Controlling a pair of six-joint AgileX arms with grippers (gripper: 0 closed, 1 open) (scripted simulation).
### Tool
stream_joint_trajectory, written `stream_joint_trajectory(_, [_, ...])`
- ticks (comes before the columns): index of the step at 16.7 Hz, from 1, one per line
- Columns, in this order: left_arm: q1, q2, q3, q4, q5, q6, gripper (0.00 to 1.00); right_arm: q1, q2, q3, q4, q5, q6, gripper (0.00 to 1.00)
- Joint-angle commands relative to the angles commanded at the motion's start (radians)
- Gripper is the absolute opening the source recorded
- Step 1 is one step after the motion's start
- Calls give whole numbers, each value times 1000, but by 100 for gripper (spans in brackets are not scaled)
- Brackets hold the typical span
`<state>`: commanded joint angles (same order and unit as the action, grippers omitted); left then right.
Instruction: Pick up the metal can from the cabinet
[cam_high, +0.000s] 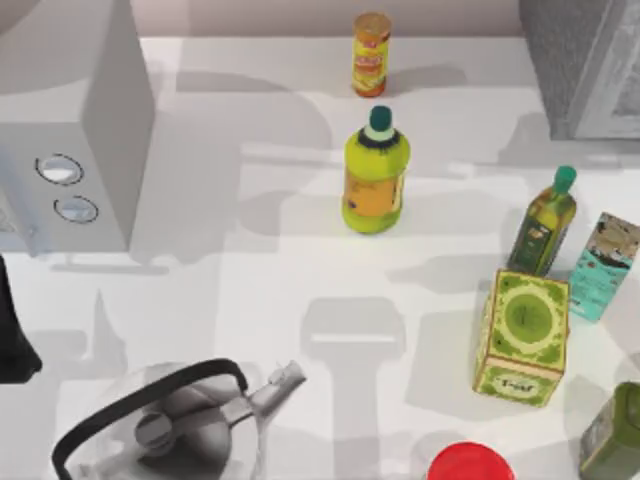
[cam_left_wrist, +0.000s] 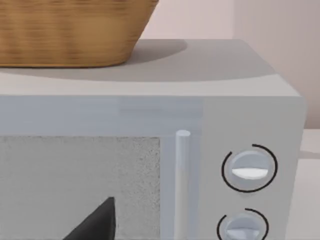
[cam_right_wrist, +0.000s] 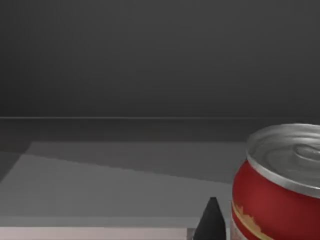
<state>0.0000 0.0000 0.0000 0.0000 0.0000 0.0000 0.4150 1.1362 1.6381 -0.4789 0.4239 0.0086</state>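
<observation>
Standing just beside the right gripper's black fingertip (cam_right_wrist: 212, 220), the red metal can with a silver lid (cam_right_wrist: 280, 195) rested inside the dark grey cabinet (cam_right_wrist: 150, 65); finger state could not be told.

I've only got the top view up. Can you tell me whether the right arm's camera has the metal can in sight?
Observer: Yes. The right wrist view shows a red metal can with a silver lid, standing upright on a grey shelf inside a dark recess.
Operator: How near is the right pincer to it?
Observer: A dark tip of the right pincer sits just beside the can, with a narrow gap showing between them.
Operator: And the left arm?
Observer: The left pincer faces the door of the microwave, which has a wicker basket resting on top.
</observation>
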Motion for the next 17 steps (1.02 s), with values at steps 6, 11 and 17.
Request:
stream_joint_trajectory(6, [0,0,0,0,0,0,100,-143,-395,-630,162,-145,-5,0])
stream_joint_trajectory(11, [0,0,0,0,0,0,100,-276,-758,-1199,316,-281,-7,0])
stream_joint_trajectory(17, [0,0,0,0,0,0,100,-395,-1086,-1587,456,-404,-8,0])
